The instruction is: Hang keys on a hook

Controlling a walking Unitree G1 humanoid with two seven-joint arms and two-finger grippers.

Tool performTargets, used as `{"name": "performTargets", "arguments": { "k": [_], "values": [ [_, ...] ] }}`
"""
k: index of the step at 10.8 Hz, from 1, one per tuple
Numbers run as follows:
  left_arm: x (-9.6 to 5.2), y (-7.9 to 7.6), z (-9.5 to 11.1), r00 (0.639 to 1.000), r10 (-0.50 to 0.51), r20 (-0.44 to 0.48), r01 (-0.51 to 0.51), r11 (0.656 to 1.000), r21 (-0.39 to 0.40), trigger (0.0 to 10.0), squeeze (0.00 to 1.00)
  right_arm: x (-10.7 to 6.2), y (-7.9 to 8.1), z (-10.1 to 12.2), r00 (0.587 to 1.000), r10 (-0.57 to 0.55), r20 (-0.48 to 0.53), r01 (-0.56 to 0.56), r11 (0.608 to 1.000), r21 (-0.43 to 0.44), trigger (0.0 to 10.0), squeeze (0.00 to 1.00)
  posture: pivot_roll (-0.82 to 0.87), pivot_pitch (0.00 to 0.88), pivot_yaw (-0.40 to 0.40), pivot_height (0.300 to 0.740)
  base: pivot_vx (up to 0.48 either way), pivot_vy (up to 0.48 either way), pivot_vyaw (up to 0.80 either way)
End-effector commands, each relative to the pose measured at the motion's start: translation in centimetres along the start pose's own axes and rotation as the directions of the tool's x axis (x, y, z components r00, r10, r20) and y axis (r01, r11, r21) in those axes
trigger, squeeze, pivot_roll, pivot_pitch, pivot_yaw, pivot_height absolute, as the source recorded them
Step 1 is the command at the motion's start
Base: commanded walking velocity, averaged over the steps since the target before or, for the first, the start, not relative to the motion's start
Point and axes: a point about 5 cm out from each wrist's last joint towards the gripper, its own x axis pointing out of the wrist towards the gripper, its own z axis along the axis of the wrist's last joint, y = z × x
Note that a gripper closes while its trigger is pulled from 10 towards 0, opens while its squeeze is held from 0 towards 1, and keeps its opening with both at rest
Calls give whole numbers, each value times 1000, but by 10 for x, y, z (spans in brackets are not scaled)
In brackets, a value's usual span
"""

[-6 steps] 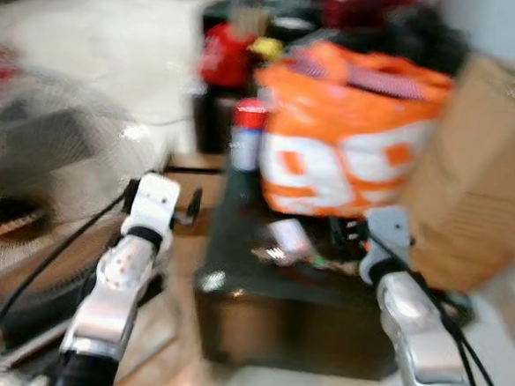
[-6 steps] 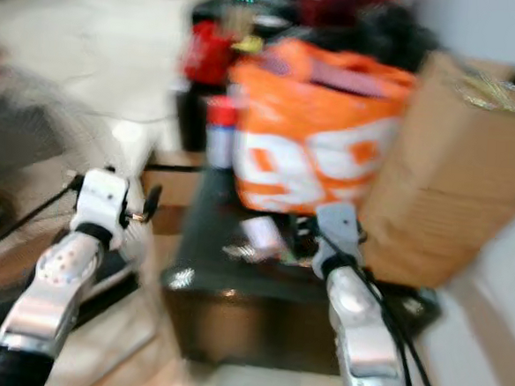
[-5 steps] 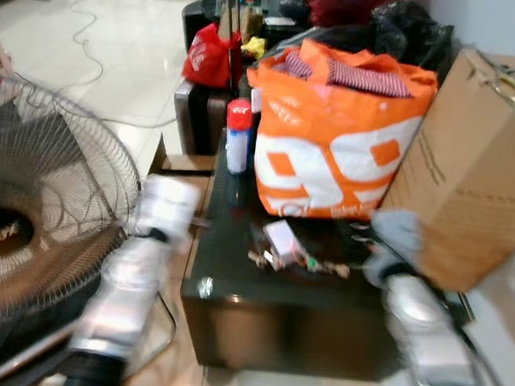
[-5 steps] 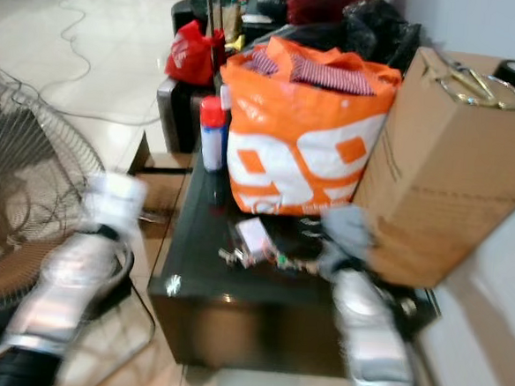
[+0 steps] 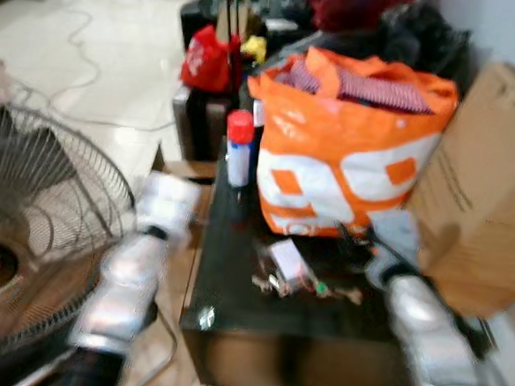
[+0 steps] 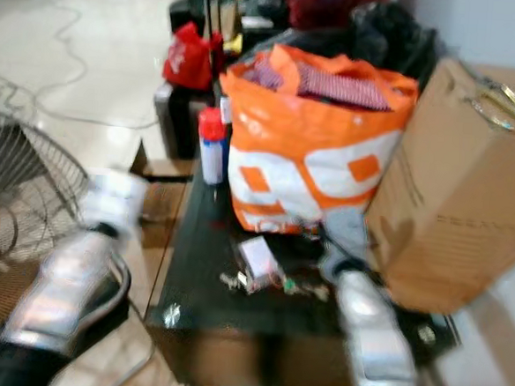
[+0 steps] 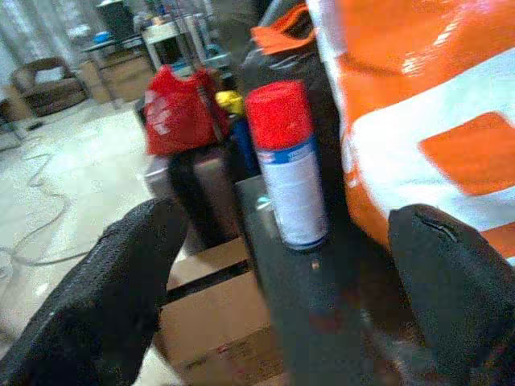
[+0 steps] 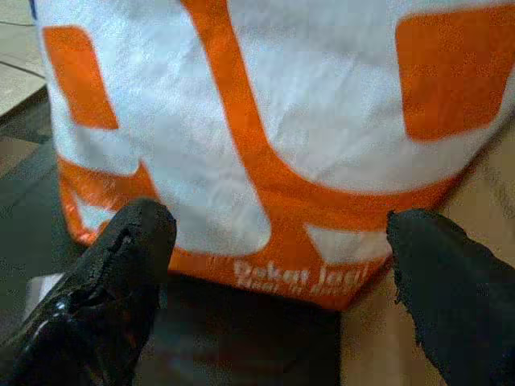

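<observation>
A bunch of keys (image 5: 297, 285) with a white tag (image 5: 288, 259) lies on the low black table (image 5: 232, 306), in front of an orange and white bag (image 5: 348, 155). My left arm (image 5: 138, 264) is held left of the table. Its gripper (image 7: 298, 265) is open and empty, pointing at a red-capped spray can (image 7: 288, 165). My right arm (image 5: 417, 319) is over the table's right end, beside the keys. Its gripper (image 8: 282, 265) is open and empty, facing the base of the bag (image 8: 265, 145). The eye views are blurred.
A big cardboard box (image 5: 487, 200) stands right of the bag. A floor fan (image 5: 25, 230) fills the left foreground. The spray can (image 5: 238, 147) stands at the table's far left. A red bag (image 5: 205, 61) and dark furniture lie behind. Tiled floor (image 5: 99, 49) stretches far left.
The whole picture has shifted slightly and blurred again, so the camera is moving. Both arms keep about the same places beside the table. The keys lie where they were.
</observation>
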Motion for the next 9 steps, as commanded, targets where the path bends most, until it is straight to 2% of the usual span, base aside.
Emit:
{"name": "performTargets", "arguments": {
  "k": [1, 3, 4, 5, 6, 7, 8, 9],
  "values": [
    [0, 10, -7, 999, 12, -36, -11, 999, 32, 10000, 0, 3, 7, 3, 999, 39, -1, -39, 999, -2, 10000, 0, -105, 0, 12, 740, 0, 0, 0],
    [-1, -3, -13, 985, -168, -42, 172, 979, 111, 10000, 0, 4, 8, -11, 985, 134, -111, -142, 987, -69, 10000, 0, -108, 0, 8, 740, 0, 0, 0],
    [-4, -16, -26, 938, -323, -123, 339, 931, 137, 10000, 0, -1, 15, -29, 945, 238, -223, -264, 960, -97, 10000, 588, -110, 0, 9, 740, 0, 0, 0],
    [-7, -21, -34, 903, -393, -175, 421, 891, 168, 10000, 0, -3, 17, -36, 930, 259, -259, -290, 953, -90, 10000, 1000, -111, 0, 9, 740, 0, 0, 0],
    [-18, -29, -52, 817, -510, -269, 571, 782, 250, 10000, 0, 0, 16, -46, 926, 234, -296, -254, 967, -31, 10000, 1000, -115, 0, 11, 740, 0, 0, 0],
    [-21, -29, -53, 809, -526, -264, 581, 785, 216, 10000, 0, 2, 18, -58, 905, 232, -357, -232, 972, 44, 10000, 1000, -118, 0, 12, 740, 0, 0, 0],
    [-21, -29, -52, 806, -532, -259, 584, 788, 197, 10000, 0, 3, 20, -61, 898, 239, -369, -220, 971, 94, 10000, 1000, -118, 0, 12, 740, 0, 0, 0],
    [-23, -33, -51, 783, -571, -247, 613, 774, 155, 10000, 0, 6, 27, -64, 889, 264, -373, -200, 959, 200, 10000, 0, -122, 0, 14, 740, 0, 0, 0]
  ]
}}
